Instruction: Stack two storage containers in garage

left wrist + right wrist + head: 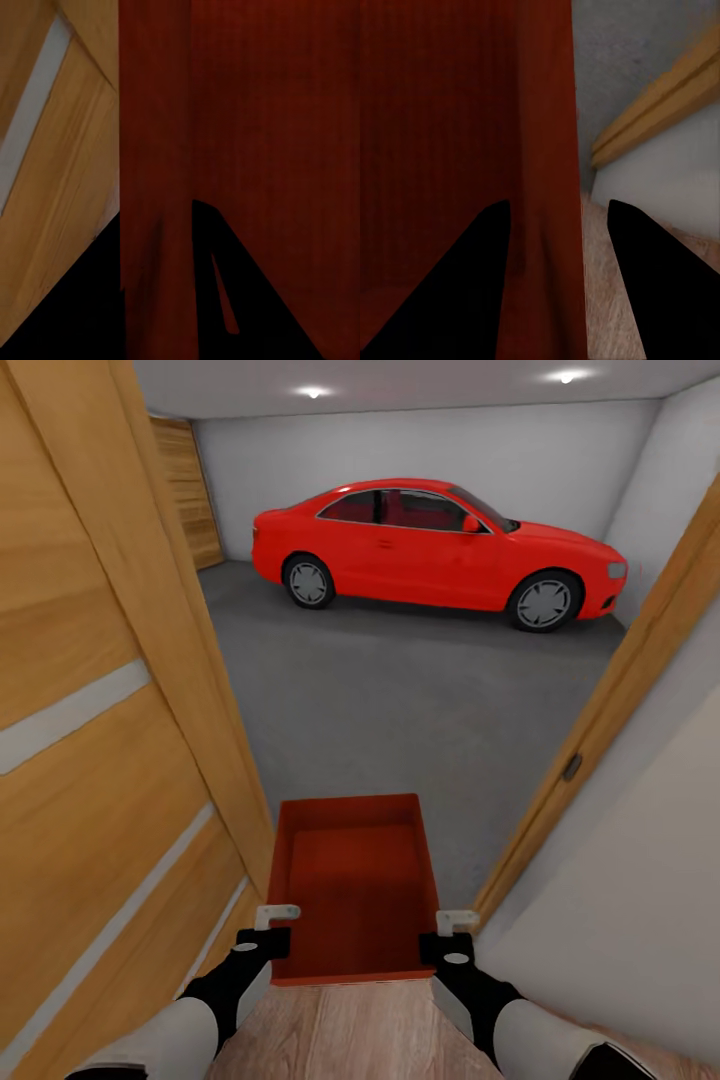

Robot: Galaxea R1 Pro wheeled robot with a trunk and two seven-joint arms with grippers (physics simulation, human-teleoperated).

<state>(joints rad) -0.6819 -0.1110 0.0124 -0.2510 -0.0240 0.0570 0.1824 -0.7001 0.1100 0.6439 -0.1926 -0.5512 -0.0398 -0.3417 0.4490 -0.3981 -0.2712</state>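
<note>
right now i'm holding one storage container (350,885) out in front of me in a doorway, carried level with its open top up. my left gripper (262,930) pinches the container's left wall near the near corner, and in the left wrist view that wall (154,187) runs between the two dark fingers (75,315). my right gripper (453,938) does the same on the right wall; the right wrist view shows the wall (547,187) clamped between its fingers (457,300). beside my left arm stands the open orange wooden door (90,710), and the door frame (620,690) slants up on the right. light wood planks (340,1030) lie under my arms. ahead is the garage's grey concrete floor (400,710), with a red car (430,545) parked near the white back wall (420,445).
</note>
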